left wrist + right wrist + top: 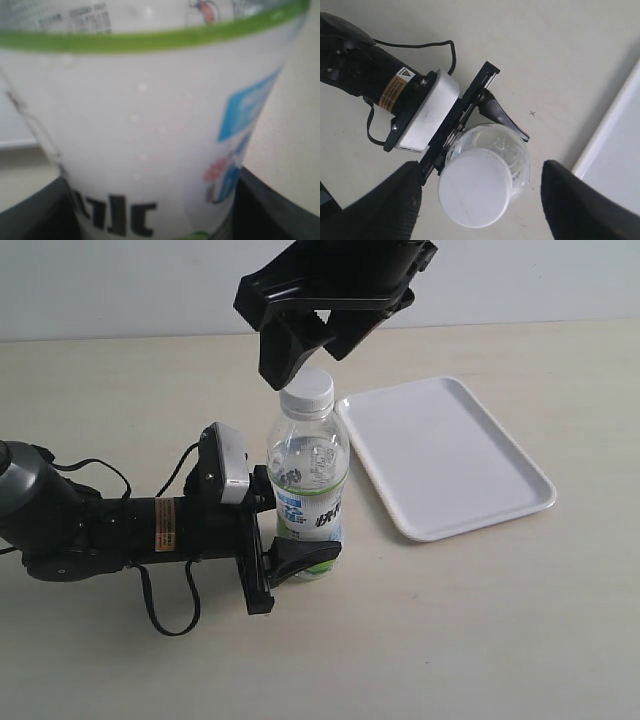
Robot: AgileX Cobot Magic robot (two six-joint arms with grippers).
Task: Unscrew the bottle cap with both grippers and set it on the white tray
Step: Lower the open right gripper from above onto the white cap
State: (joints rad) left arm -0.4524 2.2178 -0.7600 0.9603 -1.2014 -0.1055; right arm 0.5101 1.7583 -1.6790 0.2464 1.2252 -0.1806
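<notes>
Closest to us in the exterior view, the left arm lies low across the table (480, 630), its grey-white camera block (228, 462) facing up and a black cable (165, 615) looping beneath it. We see the left gripper (300, 538) clamped on the lower part of the bottle (310, 475), at the label. One black finger (312, 554) curves round the near side. The left wrist view shows both fingers pressed against the label, one on each side.

We find the bottle standing upright on the table, just beside the near edge of the white tray (450, 455) but apart from it. The bottle cap (307, 388) sits on the neck.

We see the right gripper (312, 355) hanging directly above the cap, its fingers spread wide. From the right wrist view the cap (475, 187) lies between the two fingers (375, 205), with a clear gap on each side. Neither finger touches it. From the exterior view the fingertips come down close to the cap's top, the left one just beside its rim; we cannot tell whether they reach below it.
</notes>
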